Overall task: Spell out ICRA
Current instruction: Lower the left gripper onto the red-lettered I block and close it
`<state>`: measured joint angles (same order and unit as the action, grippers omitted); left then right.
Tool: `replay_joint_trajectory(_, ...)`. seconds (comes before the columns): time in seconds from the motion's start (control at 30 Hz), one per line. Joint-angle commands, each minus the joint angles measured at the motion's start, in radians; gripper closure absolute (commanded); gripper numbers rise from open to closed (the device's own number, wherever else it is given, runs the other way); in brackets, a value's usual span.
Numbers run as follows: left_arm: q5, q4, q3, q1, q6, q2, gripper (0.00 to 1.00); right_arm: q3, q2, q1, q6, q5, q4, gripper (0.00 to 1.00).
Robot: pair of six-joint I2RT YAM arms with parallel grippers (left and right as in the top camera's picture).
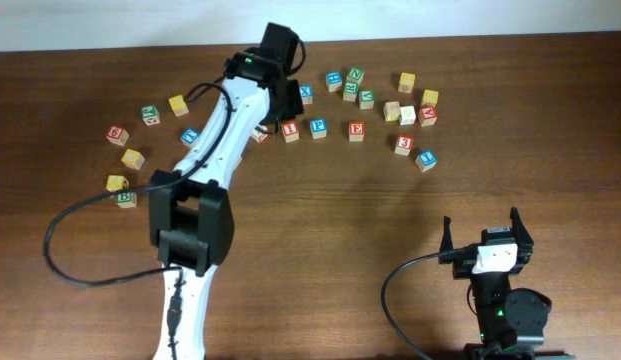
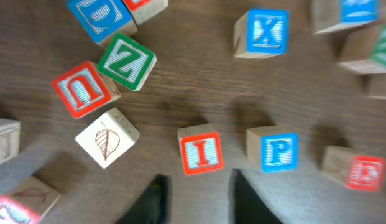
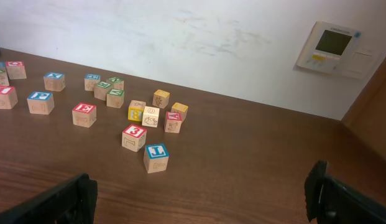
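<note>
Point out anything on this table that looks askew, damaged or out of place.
Nothing is spilled or damaged. The only oddity is alignment: the red I block and blue P block sit roughly square, side by side, while the green Z block and leaf block nearby lie turned at an angle.

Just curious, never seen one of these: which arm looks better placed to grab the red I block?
Left. The left gripper hovers just short of the red I block, jaws apart. The right gripper sits back by its own base, far from it.
</note>
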<state>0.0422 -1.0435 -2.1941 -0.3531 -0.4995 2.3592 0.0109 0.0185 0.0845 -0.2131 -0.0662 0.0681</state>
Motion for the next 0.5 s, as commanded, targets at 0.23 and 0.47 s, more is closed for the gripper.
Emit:
replay_joint_trajectory(0.23, 0.007, 0.013, 0.002, 0.000, -0.005, 0.090, 0.46, -0.005, -0.006, 0.000, 0.004, -0.009, 0.004, 0.02)
replay_joint_trajectory(0.47, 0.006, 0.022, 0.002, -0.002, -0.005, 0.131, 0.54, -0.005, -0.006, 0.000, 0.004, -0.009, 0.004, 0.02)
